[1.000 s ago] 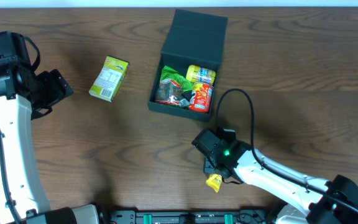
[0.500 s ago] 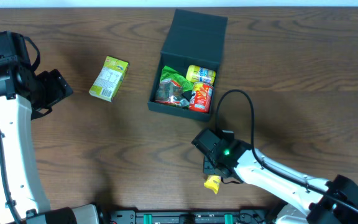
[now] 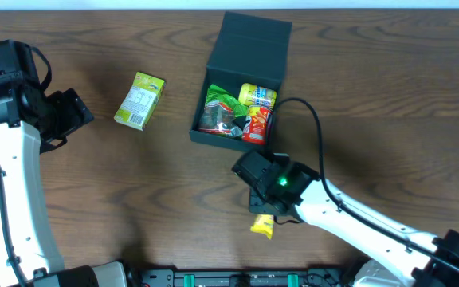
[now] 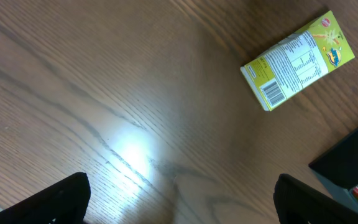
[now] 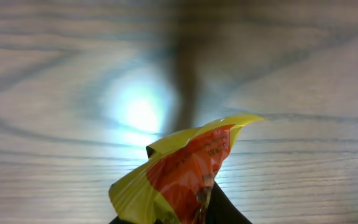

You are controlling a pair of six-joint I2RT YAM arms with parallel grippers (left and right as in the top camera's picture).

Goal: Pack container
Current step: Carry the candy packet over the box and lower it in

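**Open box at mid-table, sachet held just short of it**

The container [image 3: 229, 139], a dark teal-green square box, sat on the wooden table [image 3: 373, 96] with its mouth facing straight up. Its flap lid was thrown back flat on the far side. Box and lid together made one long shape running from near to far, the lid end skewed a little to the right. The hinge lay across that line. Inside the container a green packet [image 3: 220, 104], a yellow packet [image 3: 257, 96] and a red-orange packet [image 3: 258, 124] lay crowded together.

Just off the container's near right corner hung the right gripper [image 3: 263, 215]. Its fingers were clenched on the bottom edge of a yellow-and-orange sachet [image 5: 185, 171], which stood out crumpled over bare wood, clear of the container. A black cable [image 3: 317, 131] arched from that arm past the container's right side.

To the left of the container, well apart from it, a small yellow-green carton [image 3: 140, 100] lay on its side. It was tilted much as the container was. Farther left again, beyond the carton, the left gripper [image 3: 76, 114] hung over the wood. Its fingers [image 4: 61, 196] were spread wide and grasped nothing.
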